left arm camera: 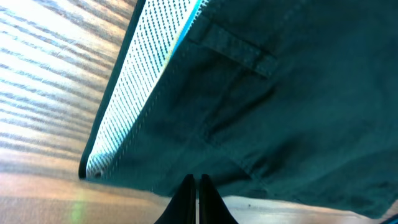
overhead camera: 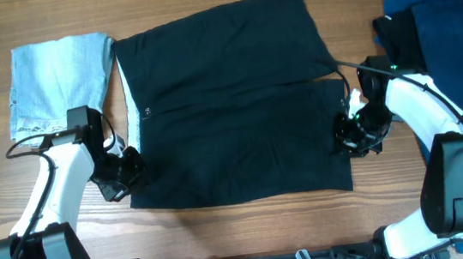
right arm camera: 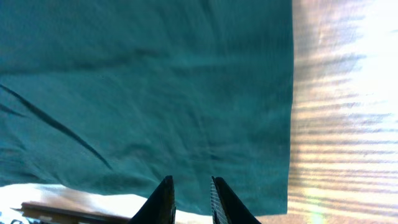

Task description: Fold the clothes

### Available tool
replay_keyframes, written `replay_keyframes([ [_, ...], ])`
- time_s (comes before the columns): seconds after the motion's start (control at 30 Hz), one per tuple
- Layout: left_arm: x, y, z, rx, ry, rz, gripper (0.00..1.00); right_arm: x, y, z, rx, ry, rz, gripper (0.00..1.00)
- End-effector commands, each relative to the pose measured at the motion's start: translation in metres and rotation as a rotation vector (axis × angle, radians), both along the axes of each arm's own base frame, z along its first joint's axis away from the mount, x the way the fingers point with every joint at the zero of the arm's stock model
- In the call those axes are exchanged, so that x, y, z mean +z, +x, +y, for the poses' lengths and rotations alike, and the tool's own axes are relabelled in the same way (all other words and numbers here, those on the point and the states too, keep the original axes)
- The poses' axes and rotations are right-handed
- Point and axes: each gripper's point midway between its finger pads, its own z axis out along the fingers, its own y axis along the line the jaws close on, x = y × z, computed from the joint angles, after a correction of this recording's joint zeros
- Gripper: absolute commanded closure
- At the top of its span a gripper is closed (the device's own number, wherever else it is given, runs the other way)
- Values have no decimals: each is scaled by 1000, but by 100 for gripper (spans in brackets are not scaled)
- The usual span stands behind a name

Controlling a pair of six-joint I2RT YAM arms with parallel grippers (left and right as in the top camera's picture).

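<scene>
Shorts [overhead camera: 229, 104] lay spread flat on the middle of the table [overhead camera: 225, 234], with a gripper at each near corner.

The left gripper [overhead camera: 128, 170] was clenched at the waistband corner, fingers pressed together; whether cloth was pinched between them could not be told. The right gripper [overhead camera: 349, 139] sat at the near leg's hem with its fingers narrowly parted over the cloth, grasping nothing. Folded denim [overhead camera: 58, 79] lay just left of the shorts, and blue clothes [overhead camera: 453, 20] were piled at the far right.
</scene>
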Motion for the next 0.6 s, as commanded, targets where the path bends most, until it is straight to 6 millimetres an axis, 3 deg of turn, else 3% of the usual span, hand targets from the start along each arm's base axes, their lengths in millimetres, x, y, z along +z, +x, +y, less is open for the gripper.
replay_keyframes([
  [0.0, -14, -10, -5, 50, -14, 36, 96, -9, -11, 4, -34, 15, 28, 85],
  [0.1, -26, -20, -3, 102, 5, 66, 96, -23, -16, 2, -77, -12, 33, 92],
  [0.2, -37, -29, 3, 149, 48, 90, 96, -34, -22, -14, -116, -117, 51, 95],
  [0.37, -38, -29, 3, 184, 51, 102, 96, -40, -33, -37, -172, -194, 88, 96],
  [0.5, -38, -29, 3, 183, 52, 98, 96, -44, -24, -59, -254, -207, 56, 95],
  [0.57, -37, -28, 3, 181, 50, 98, 96, -44, -12, -57, -244, -141, -2, 93],
])
